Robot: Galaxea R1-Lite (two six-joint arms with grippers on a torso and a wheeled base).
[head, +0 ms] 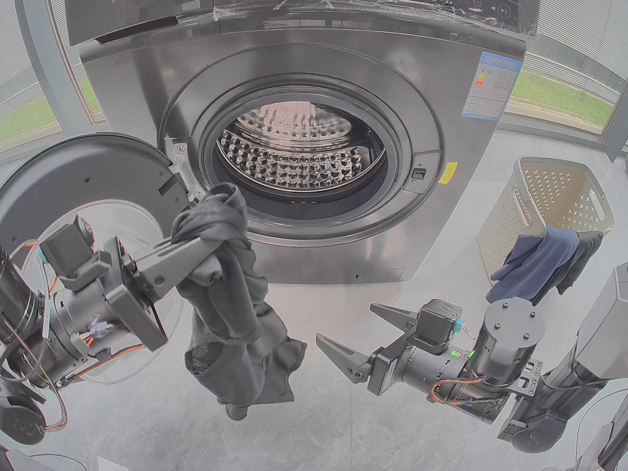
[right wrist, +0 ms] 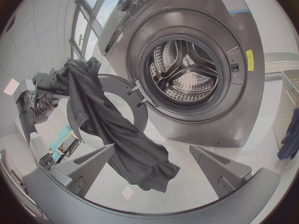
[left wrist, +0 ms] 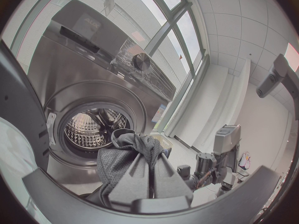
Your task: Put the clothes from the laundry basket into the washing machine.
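Observation:
A dark grey garment hangs from my left gripper, which is shut on its bunched top just left of and below the washing machine's open drum. The left wrist view has the same garment pinched between the fingers, with the drum beyond. My right gripper is open and holds nothing, low over the floor to the garment's right; from the right wrist the garment dangles ahead of it. The beige laundry basket at the right has blue and dark clothes draped over its rim.
The machine's round door stands swung open at the left, behind my left arm. Grey floor spreads in front of the machine. Windows run behind the washer.

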